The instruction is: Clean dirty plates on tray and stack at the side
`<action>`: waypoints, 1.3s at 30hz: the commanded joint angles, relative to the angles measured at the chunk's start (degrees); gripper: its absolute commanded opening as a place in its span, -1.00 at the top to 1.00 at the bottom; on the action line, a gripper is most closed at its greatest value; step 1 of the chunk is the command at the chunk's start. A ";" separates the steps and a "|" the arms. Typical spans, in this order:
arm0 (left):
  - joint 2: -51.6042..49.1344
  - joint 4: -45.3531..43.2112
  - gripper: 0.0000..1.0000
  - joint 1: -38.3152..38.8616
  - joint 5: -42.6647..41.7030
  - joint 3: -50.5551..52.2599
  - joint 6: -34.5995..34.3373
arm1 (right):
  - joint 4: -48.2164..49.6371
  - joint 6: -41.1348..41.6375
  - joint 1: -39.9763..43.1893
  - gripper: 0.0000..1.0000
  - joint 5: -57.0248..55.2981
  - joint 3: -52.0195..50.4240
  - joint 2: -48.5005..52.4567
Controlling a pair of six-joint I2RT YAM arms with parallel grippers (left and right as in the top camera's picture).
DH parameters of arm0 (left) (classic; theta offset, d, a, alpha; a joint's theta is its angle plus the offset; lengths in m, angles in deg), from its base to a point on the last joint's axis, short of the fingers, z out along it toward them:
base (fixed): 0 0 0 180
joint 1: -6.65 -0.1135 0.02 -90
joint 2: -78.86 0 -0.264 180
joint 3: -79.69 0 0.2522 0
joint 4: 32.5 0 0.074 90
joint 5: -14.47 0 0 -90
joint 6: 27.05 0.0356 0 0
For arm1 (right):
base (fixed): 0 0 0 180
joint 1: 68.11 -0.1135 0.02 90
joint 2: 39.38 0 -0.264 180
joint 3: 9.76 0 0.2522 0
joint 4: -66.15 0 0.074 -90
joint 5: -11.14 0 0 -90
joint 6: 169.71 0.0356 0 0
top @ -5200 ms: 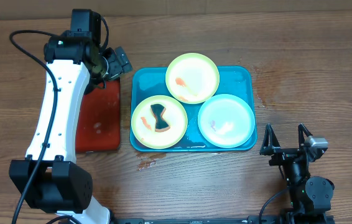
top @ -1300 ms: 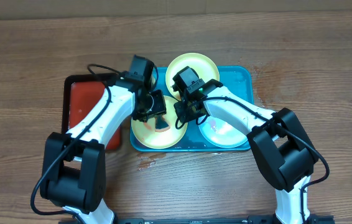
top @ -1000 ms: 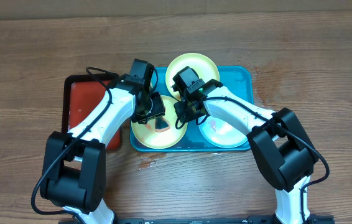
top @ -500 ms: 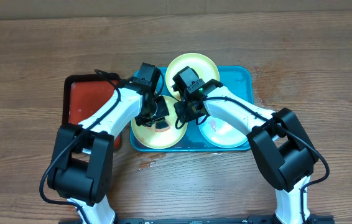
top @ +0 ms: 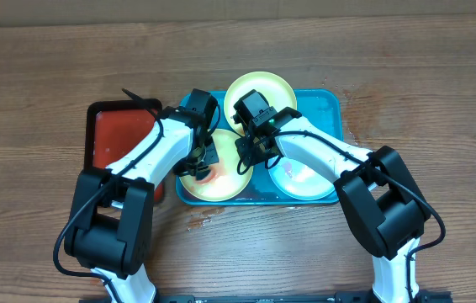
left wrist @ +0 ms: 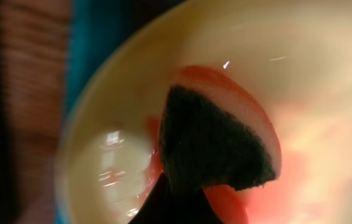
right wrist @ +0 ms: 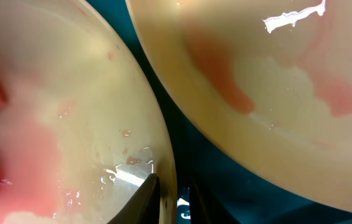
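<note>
A lime-green plate [top: 221, 181] lies at the front left of the turquoise tray [top: 326, 105]. My left gripper [top: 198, 162] is down in it, shut on a dark sponge [left wrist: 216, 146] with an orange-red backing that presses on the plate's smeared white centre [left wrist: 111, 171]. My right gripper [top: 246, 156] is partly open over this plate's right rim [right wrist: 168, 168], one finger inside and one outside. A second green plate [top: 261, 91] with orange smears sits at the back of the tray. A pale blue-white plate [top: 309, 177] sits at the front right, partly under my right arm.
A red-brown, black-rimmed tray [top: 112, 139] lies left of the turquoise tray, with my left arm crossing over it. Wet marks [top: 200, 220] show on the wooden table in front of the tray. Bare wood lies right of the tray.
My left gripper has come down and closed on the sponge in the front-left plate. The right gripper has come down to the plate's rim.
</note>
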 commanded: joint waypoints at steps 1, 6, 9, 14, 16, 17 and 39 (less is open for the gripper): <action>-0.66 2.64 0.92 -1.51 7.82 -2.60 1.14 | 0.15 0.15 0.11 0.64 -0.22 -0.63 0.39; -0.66 3.58 0.91 -2.21 3.19 -6.64 1.90 | 0.15 0.15 0.11 0.64 -0.22 -0.63 0.39; -0.66 1.09 0.91 -2.21 -2.34 -7.19 2.21 | 0.15 0.15 0.11 0.64 -0.22 -0.63 0.39; -2.05 -1.95 0.92 -1.90 -11.63 -7.08 2.16 | 0.17 0.13 0.11 0.64 -0.22 -0.63 0.39; -3.23 -2.73 0.91 -1.53 -13.18 -7.08 2.19 | 0.33 0.13 0.11 0.64 -0.22 -0.63 0.39; -4.11 -2.99 0.91 -1.29 -13.73 -7.08 2.19 | 0.37 0.13 0.11 0.64 -0.22 -0.63 0.39; -8.02 14.51 0.91 -5.79 2.29 -20.28 5.40 | 0.57 0.13 0.11 0.64 -0.22 -0.63 0.39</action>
